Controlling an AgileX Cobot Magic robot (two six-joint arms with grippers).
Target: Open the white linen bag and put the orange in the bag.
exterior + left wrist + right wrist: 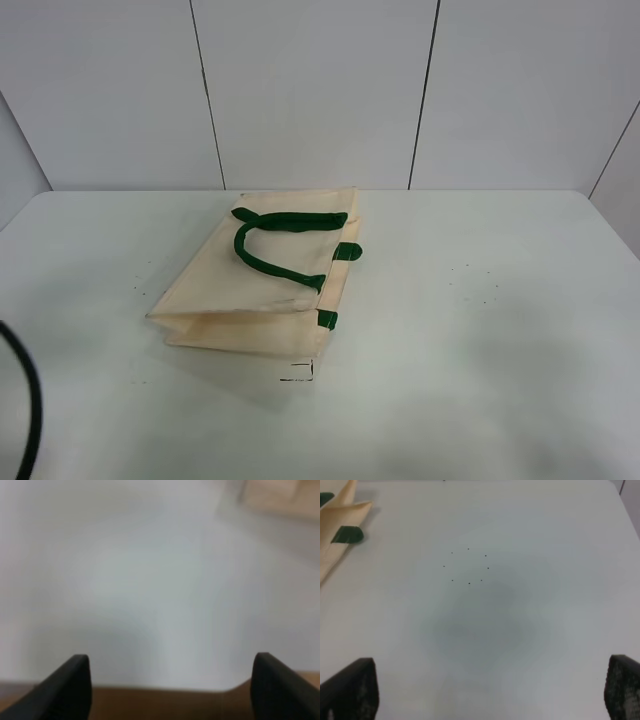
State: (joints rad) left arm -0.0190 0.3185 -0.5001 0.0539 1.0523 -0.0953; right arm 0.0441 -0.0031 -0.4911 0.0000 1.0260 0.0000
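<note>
Bag lying flat on the table, both grippers spread wide.

The bag [262,285] is resting folded at centre frame in the high view on the table [480,320], its green handle [270,245] curling across the top face. The left gripper [170,687] and the right gripper [492,690] are each hanging over bare tabletop with jaws apart, holding nothing. The orange is showing in no view.

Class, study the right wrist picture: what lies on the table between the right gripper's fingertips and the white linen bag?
Only bare table with a ring of tiny dark specks separates the right gripper from the white linen bag, as the right wrist view shows.
</note>
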